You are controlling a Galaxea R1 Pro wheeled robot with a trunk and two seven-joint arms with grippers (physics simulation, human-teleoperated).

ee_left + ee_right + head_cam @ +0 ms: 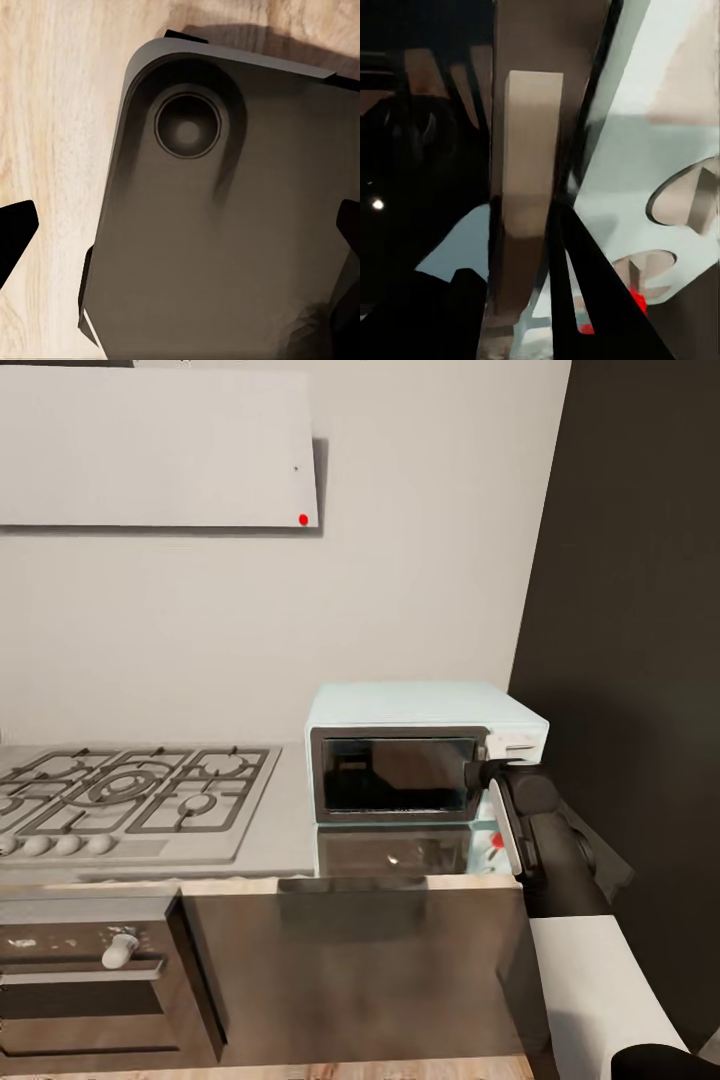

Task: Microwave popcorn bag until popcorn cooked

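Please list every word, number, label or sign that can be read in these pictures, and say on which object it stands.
No readable text in any view.
Microwave: its side panel carries a small red mark, no letters legible.
Wall cabinet: a red dot, not a character.
Oven: front panel marks too blurred to read.

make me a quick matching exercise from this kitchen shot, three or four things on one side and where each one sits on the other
Things:
1. pale blue boxy microwave
2. grey metal gas hob
3. white flat wall panel with a red dot
4. right hand

Places:
A. high on the wall above the hob
B. at the microwave's door handle side
C. on the grey glossy countertop next to the dark wall
D. set into the countertop left of the microwave

Pairs: 1-C, 2-D, 3-A, 4-B
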